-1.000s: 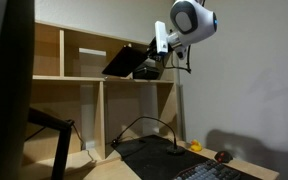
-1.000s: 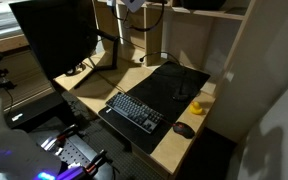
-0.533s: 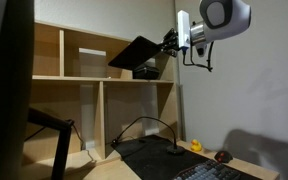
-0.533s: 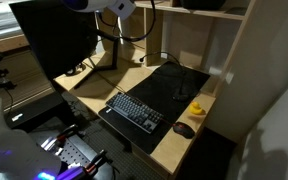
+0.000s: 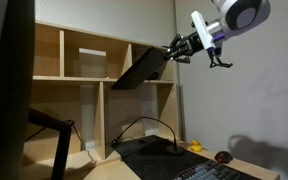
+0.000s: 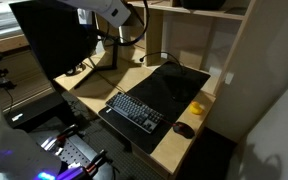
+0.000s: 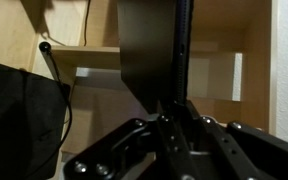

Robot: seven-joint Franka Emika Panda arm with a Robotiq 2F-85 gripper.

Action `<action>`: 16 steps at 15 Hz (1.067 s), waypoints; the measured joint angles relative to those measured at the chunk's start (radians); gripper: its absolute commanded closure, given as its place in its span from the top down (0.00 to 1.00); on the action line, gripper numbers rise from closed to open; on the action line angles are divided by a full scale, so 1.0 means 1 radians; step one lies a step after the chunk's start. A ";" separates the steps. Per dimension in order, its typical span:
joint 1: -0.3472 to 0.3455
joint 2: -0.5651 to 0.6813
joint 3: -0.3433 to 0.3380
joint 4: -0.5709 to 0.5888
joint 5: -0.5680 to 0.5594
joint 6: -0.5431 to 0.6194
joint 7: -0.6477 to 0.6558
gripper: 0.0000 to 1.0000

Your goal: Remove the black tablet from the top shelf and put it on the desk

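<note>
Now black tablet steeper, gripper farther out

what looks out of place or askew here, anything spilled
Only the black tablet: it hangs steeply tilted in mid-air in front of the top shelf, pinched at one edge by the gripper. That fits a carry, not a mishap. On the desk nothing looks spilled or knocked over.

You have open air at the frame's right, beside the top shelf. Lower down, the keyboard, mouse and yellow toy crowd the desk; the monitor blocks the left.
</note>
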 measured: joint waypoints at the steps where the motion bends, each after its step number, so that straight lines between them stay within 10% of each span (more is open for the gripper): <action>1: 0.000 -0.011 -0.011 -0.011 -0.061 -0.022 0.037 0.05; 9: -0.032 -0.082 -0.069 -0.035 -0.593 -0.231 0.431 0.05; 11: -0.036 -0.098 -0.069 -0.035 -0.646 -0.231 0.479 0.18; 16: -0.036 -0.117 -0.069 -0.037 -0.649 -0.215 0.507 0.05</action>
